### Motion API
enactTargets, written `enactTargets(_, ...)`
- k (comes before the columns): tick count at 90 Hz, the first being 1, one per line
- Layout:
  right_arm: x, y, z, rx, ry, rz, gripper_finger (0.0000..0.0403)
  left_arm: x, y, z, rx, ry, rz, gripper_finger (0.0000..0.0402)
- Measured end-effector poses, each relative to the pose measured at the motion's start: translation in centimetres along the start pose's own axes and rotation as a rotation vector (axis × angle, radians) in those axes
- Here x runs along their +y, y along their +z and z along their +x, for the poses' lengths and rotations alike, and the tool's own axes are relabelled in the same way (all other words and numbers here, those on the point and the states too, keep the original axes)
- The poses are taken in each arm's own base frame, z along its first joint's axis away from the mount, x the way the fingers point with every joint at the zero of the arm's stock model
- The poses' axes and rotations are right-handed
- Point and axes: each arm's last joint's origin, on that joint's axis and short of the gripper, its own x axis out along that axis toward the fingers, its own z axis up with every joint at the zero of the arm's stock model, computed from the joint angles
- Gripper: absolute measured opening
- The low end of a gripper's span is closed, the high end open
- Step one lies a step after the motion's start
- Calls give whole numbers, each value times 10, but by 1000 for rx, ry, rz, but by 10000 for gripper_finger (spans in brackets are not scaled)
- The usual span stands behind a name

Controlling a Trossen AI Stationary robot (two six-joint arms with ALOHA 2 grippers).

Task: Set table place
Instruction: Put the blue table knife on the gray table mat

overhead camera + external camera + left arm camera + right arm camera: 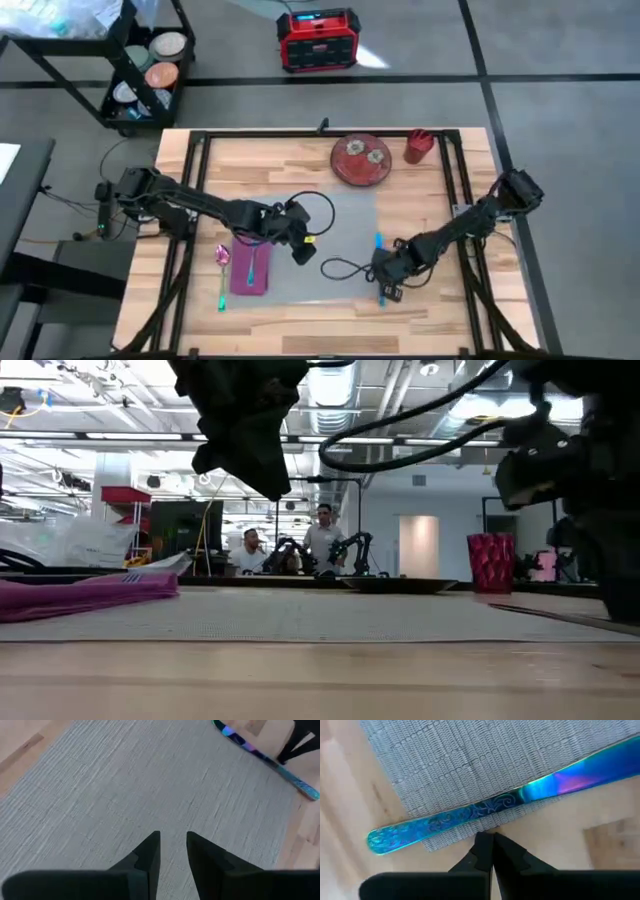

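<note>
My right gripper (492,839), fingers closed and empty, sits beside the iridescent blue utensil (485,812) on the placemat's (460,765) edge

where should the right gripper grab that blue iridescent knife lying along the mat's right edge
Grip the engraved handle of the knife, coming straight down from above. It lies flat, half on the grey placemat and half on the table, so there is no gap beneath it; close the fingers across its narrow width. The right gripper sits shut just beside that handle and would need to open first.
</note>
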Motion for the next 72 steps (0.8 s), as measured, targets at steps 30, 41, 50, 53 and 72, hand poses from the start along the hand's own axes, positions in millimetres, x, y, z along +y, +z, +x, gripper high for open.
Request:
enactTargets(30,-19,11,-2,42,-70,-44,0,-10,7,19,-58,-81,-19,79)
enactTargets(41,-25,19,-1,30,-63,-111,0,-14,2,40,-18,-105,-46,71)
enactTargets(50,-31,24,0,35,-57,-146,0,-19,-8,64,55,-130,-93,42)
enactTargets(53,-34,26,0,37,-61,-154,0,-20,-13,72,82,-133,-103,30)
enactTargets(72,-42,36,-27,-53,2,-212,0,-27,-31,111,165,-193,-172,3)
